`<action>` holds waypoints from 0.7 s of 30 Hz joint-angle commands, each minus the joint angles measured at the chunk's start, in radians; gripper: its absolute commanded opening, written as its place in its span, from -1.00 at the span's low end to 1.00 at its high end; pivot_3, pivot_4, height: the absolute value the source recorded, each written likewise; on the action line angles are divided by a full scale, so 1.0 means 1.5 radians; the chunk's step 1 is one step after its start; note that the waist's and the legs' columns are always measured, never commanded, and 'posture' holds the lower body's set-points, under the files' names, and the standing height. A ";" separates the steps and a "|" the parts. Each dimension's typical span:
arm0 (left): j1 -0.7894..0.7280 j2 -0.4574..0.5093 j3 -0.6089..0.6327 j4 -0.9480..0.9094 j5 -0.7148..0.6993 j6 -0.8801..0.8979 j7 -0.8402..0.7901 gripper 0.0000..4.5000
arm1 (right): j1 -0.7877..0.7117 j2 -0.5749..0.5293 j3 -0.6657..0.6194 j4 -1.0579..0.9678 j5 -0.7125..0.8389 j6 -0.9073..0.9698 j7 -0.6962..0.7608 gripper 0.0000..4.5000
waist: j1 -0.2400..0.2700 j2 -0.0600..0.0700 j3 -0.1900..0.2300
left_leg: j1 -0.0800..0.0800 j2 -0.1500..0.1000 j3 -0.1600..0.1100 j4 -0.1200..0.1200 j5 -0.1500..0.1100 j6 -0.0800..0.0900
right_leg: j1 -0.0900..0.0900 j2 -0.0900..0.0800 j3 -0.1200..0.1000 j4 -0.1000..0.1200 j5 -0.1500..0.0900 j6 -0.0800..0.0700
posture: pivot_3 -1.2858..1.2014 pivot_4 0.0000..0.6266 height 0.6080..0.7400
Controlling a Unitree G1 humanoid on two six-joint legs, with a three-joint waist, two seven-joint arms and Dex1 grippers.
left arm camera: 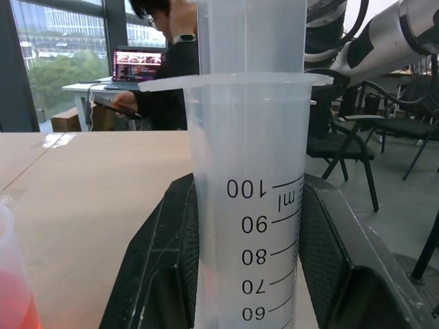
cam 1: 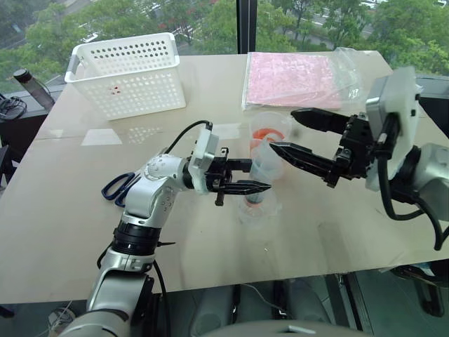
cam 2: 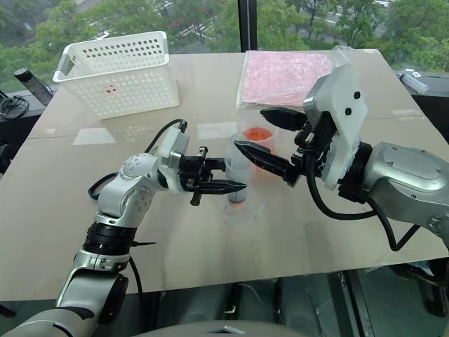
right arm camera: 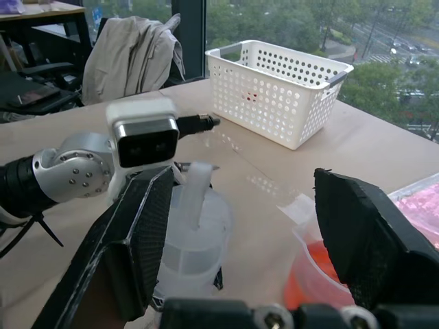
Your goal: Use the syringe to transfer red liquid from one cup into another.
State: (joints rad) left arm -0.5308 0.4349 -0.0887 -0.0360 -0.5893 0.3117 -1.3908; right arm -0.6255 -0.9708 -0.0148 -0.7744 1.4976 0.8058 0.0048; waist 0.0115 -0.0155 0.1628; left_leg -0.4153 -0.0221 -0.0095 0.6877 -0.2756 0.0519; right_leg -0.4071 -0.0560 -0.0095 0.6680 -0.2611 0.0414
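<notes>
Syringe between left claw fingers (upright).

One syringe is in view, with two clear beakers: one cup holding red liquid and another below the syringe. On the tabletop there are also one white basket, one pink packet, and one pair of blue-handled scissors. Two end effectors: left, right.
</notes>
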 commanded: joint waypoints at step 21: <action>-0.002 -0.016 0.003 -0.046 -0.032 0.020 0.017 -0.39 | 0.000 -0.001 0.008 0.007 -0.007 0.031 0.122 -0.98 | 0.000 0.000 0.000 | 0.000 0.000 0.000 0.000 0.000 0.001 | 0.000 0.000 0.000 0.000 0.000 0.000 | 0.03 -0.52 1.00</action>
State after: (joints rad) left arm -0.5227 0.4222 -0.0906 -0.0498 -0.5922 0.3374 -1.3759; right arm -0.6310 -0.9744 -0.0134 -0.7448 1.4955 0.8399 0.1488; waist 0.0117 -0.0155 0.1628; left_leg -0.4154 -0.0220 -0.0095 0.6877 -0.2762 0.0530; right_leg -0.4071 -0.0560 -0.0097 0.6678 -0.2611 0.0414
